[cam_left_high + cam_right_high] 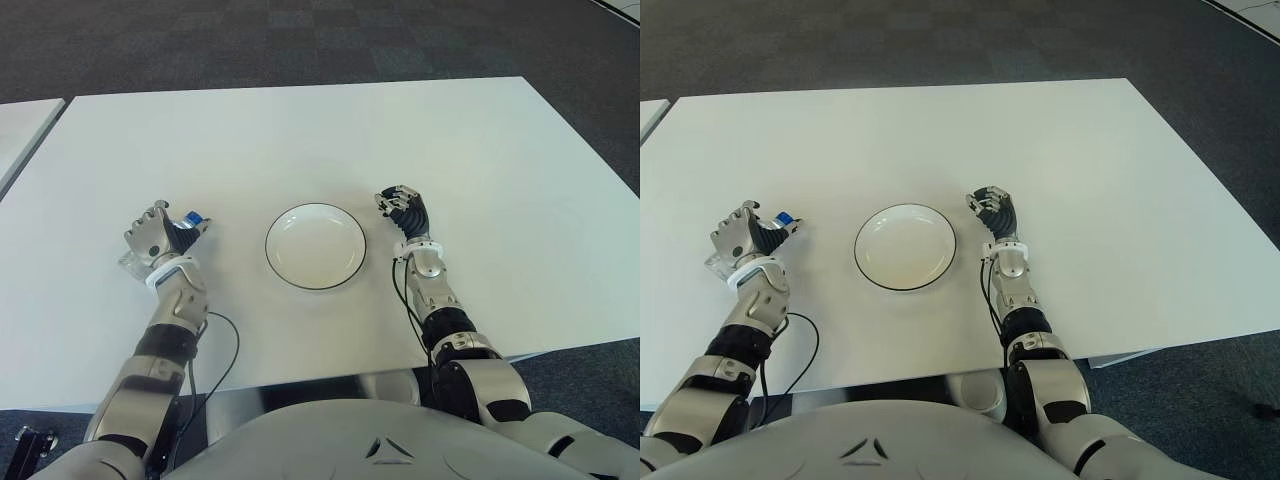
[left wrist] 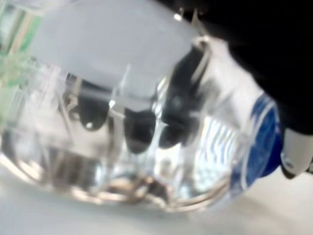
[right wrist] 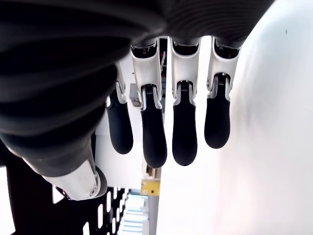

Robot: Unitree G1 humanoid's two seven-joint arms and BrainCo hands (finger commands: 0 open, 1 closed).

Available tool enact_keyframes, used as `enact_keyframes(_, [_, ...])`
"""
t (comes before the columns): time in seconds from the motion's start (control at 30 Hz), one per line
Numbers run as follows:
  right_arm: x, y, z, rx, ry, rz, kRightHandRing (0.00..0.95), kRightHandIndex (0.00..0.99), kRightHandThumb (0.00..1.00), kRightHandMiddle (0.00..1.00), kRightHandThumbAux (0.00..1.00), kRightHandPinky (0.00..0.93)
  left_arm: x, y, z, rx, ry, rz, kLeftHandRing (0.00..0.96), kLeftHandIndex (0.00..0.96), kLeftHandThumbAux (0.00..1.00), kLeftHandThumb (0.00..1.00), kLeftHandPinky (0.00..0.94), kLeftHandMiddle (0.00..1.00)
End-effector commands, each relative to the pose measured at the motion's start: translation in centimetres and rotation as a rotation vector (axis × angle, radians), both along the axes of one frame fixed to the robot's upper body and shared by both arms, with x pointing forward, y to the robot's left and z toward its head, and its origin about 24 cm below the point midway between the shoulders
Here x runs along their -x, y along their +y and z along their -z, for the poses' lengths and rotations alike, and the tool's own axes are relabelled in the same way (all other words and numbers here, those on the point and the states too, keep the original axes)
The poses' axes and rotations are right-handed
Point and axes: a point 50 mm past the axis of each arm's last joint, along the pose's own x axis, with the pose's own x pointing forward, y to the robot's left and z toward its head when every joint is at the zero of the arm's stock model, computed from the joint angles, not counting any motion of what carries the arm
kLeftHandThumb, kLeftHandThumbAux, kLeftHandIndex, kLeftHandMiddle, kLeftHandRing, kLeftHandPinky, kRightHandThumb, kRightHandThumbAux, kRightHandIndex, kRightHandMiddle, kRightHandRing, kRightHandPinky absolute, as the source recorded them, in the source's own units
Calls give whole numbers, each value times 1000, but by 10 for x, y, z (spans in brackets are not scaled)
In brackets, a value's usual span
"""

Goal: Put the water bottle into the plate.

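Left hand (image 1: 157, 235) clamped on water bottle (image 2: 146, 127) left of plate (image 1: 315, 246); right hand (image 1: 403, 210) empty, fingers loose.

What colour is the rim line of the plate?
The plate is white with a thin dark rim line, clearest in the left eye view.

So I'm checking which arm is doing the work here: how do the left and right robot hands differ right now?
The left robot hand, left of the plate, is closed around the water bottle; the right robot hand, right of the plate, holds nothing. The left's fingers wrap the clear bottle; the right's fingers hang loosely curled, apart. Both show over the white table, flanking the plate.
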Motion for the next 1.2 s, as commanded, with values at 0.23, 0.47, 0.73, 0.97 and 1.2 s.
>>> enact_keyframes(0.23, [1, 0, 2, -7, 8, 14, 520, 430, 708, 514, 729, 516, 28, -2, 39, -12, 464, -54, 1, 1, 191, 559, 1, 1])
enact_keyframes(0.47, [1, 1, 2, 1, 8, 14, 521, 430, 708, 515, 728, 522, 31, 1, 42, -96, 444, -39, 0, 0, 150, 551, 0, 0])
enact_keyframes(0.73, [1, 1, 2, 5, 10, 15, 522, 430, 709, 514, 728, 521, 31, 1, 42, -142, 396, -54, 0, 0, 135, 552, 0, 0])
enact_keyframes(0.97, [1, 2, 1, 4, 8, 14, 525, 431, 709, 508, 728, 536, 32, 3, 46, -147, 368, -71, 0, 0, 130, 547, 0, 0])
enact_keyframes(1.2, [1, 2, 1, 4, 6, 11, 525, 431, 710, 511, 727, 522, 35, 7, 51, -138, 398, -86, 0, 0, 132, 533, 0, 0])
